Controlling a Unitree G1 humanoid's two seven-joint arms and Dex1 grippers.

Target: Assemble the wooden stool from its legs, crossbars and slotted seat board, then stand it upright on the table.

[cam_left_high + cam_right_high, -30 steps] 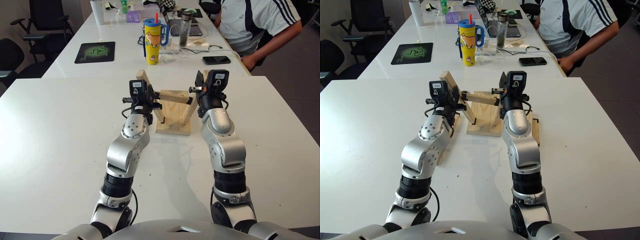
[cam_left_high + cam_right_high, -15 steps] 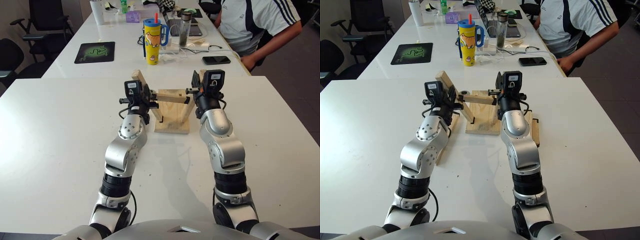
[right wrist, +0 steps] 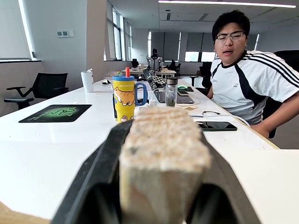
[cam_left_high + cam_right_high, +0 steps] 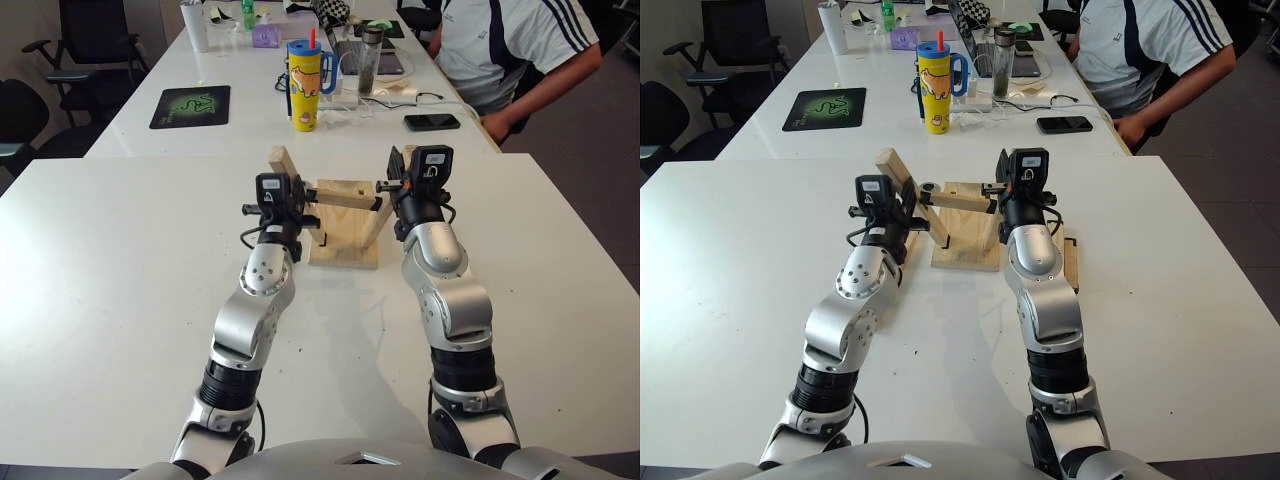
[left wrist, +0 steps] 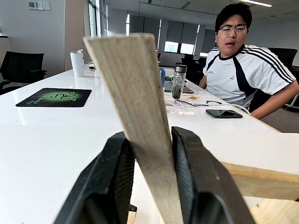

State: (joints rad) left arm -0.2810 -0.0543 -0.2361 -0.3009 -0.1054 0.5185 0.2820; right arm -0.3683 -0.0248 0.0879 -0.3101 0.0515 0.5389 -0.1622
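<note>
Two legs clamped: left gripper (image 5: 149,140) fingers (image 5: 112,177) pinch the left leg (image 5: 126,70), right gripper (image 3: 161,133) fingers (image 3: 100,177) pinch the right leg (image 3: 163,163). Crossbar (image 4: 345,199) joins them over the seat board (image 4: 345,250), upper centre of frame, on the tabletop (image 4: 120,260). Judgement: keep legs parallel, lower evenly into slots.

Pale bare-wood stool frame (image 4: 345,198), plain grain, white table (image 4: 120,260). Yellow cartoon-print tumbler (image 4: 307,95) with blue lid and handle, plus a black mouse mat (image 4: 190,104), green swirl logo I think.
</note>
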